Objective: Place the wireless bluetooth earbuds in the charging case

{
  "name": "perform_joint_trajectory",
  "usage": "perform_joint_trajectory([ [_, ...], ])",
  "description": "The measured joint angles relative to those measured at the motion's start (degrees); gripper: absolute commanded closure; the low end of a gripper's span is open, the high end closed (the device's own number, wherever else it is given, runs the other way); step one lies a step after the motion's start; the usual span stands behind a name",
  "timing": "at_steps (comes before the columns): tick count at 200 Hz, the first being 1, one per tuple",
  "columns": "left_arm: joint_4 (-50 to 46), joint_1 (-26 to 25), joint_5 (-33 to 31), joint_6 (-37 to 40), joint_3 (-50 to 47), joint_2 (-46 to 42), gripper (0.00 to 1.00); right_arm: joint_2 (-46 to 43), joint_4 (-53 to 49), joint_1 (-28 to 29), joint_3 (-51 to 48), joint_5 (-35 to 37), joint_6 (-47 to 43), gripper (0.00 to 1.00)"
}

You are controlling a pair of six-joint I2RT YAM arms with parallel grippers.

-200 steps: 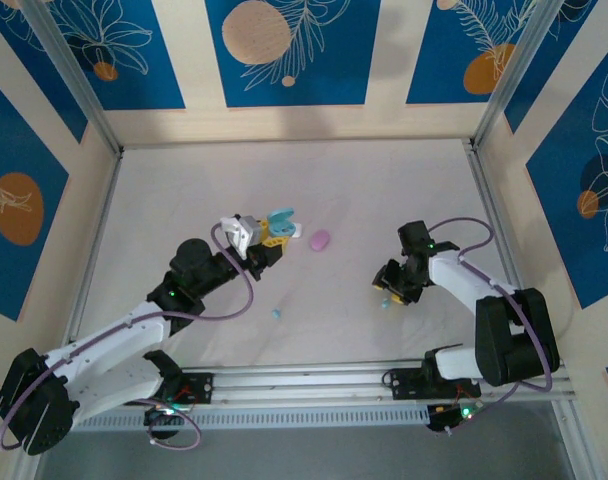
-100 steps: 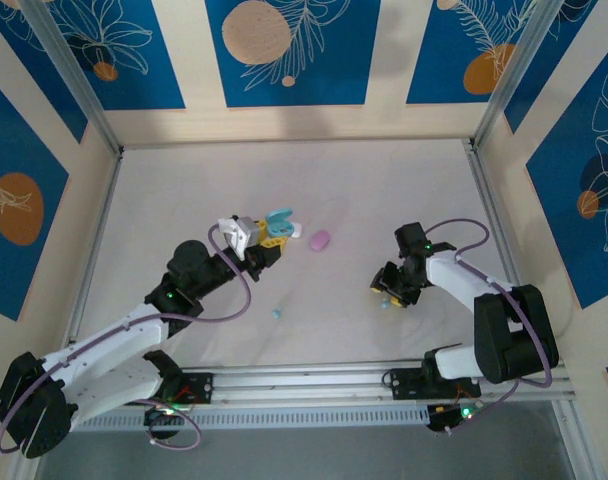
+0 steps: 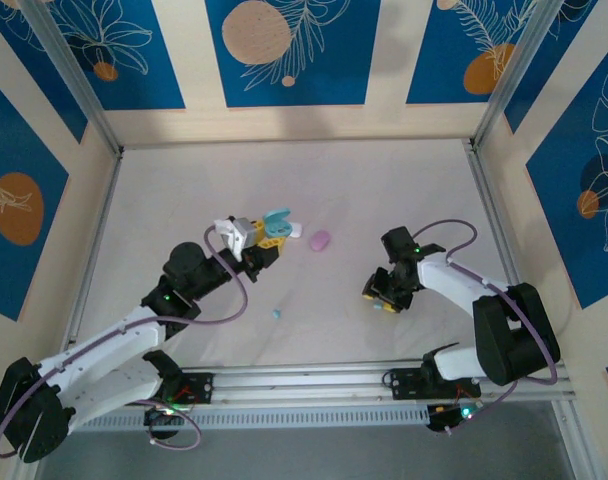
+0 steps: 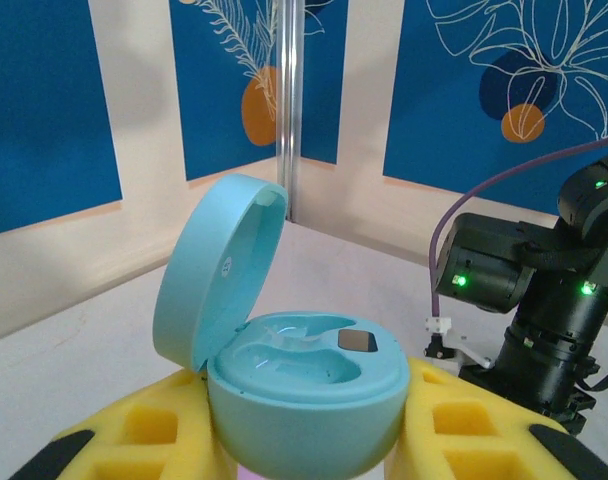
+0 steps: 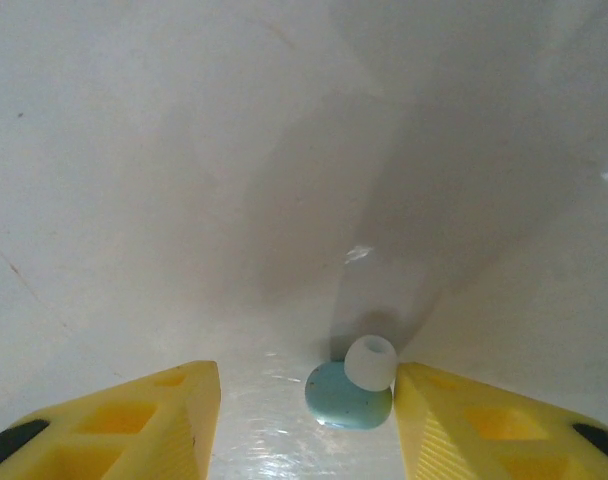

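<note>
Okay so the step in hand looked like the pickup. The right gripper (image 3: 380,298) sat low over the white table (image 3: 384,180) with its yellow foam fingers (image 5: 134,410) roughly half open. They straddled a tiny teal plastic earbud with a white silicone tip (image 5: 346,395) and had hold of nothing yet.

In the right wrist view the bud was not centred. It lay hard up toward the 3 o'clock finger, with a wide gap on the 9 o'clock side. A straight close would probably have shoved it sideways or popped it out, so it would pay to nudge the wrist toward 3 o'clock first and then close slow. It's a tiny, slick thing.

The left gripper (image 3: 272,236) was clamped narrow around the round teal plastic charging case (image 4: 304,400). The case's lid stood open and its sockets looked empty and faced up, which was a good presentation.

Seen from overhead, a second teal earbud (image 3: 277,313) lay on the table at about 6 o'clock from the held case. A closed pink oval case (image 3: 320,241) sat at its 3 o'clock.
</note>
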Motion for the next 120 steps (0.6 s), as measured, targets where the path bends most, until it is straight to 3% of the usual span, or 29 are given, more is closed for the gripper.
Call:
perform_joint_trajectory([
  [120, -0.2, 0.0, -0.3, 0.0, 0.0, -0.4, 0.69, 0.0, -0.2, 5.6, 4.4, -6.6, 1.1, 0.51],
])
